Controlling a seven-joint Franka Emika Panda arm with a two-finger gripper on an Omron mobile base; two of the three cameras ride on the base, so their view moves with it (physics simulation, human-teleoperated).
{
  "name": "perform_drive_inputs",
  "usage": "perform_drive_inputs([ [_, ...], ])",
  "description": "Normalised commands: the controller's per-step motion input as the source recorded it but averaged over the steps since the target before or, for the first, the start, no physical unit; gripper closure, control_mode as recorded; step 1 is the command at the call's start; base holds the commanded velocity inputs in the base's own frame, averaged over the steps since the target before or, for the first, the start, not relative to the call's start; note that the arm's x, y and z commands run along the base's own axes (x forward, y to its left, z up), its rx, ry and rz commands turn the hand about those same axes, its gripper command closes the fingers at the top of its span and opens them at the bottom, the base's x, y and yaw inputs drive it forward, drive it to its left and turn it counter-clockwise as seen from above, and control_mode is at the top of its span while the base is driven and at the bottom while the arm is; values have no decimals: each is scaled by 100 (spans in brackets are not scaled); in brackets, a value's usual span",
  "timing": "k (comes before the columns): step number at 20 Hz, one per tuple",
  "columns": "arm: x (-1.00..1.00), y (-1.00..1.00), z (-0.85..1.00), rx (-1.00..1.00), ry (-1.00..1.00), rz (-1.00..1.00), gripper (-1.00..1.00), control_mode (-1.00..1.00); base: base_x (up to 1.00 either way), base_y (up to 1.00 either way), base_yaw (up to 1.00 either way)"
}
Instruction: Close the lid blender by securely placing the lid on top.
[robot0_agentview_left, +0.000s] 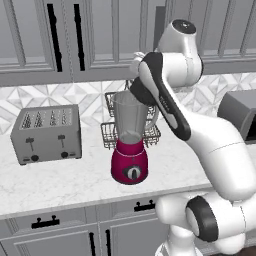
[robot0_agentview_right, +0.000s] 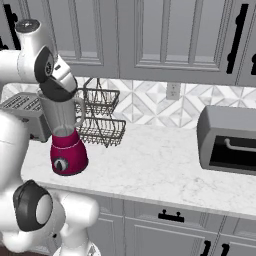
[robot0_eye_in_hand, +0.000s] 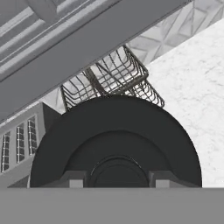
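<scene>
The blender (robot0_agentview_left: 130, 165) stands on the marble counter, a magenta base with a dark dial under a tall clear jar (robot0_agentview_left: 129, 117) with a side handle. From the other side the blender (robot0_agentview_right: 67, 152) sits at the left. The dark round lid (robot0_eye_in_hand: 116, 135) looms close in the hand view, and my gripper (robot0_eye_in_hand: 116, 179) is shut on its raised centre knob. From the base, the lid (robot0_agentview_right: 59, 89) hangs tilted right at the jar's mouth, under my hand. Whether it rests on the rim I cannot tell; it hides the mouth.
A grey four-slot toaster (robot0_agentview_left: 46, 134) sits left of the blender. A two-tier wire basket (robot0_agentview_right: 100, 117) stands behind it against the tiled wall. A grey oven (robot0_agentview_right: 230, 140) occupies the counter's right end. Upper cabinets (robot0_agentview_right: 150, 35) hang close above my arm.
</scene>
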Motion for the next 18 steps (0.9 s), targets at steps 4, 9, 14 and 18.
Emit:
perform_drive_inputs([
  [4,12,21,0,0,22,0,100,-100,0,0,0],
  [9,1,2,0,0,0,0,100,-100,0,0,0],
  [14,20,24,-6,0,4,-1,100,-100,0,0,0],
  [18,26,29,-7,-1,8,-1,100,-100,0,0,0],
])
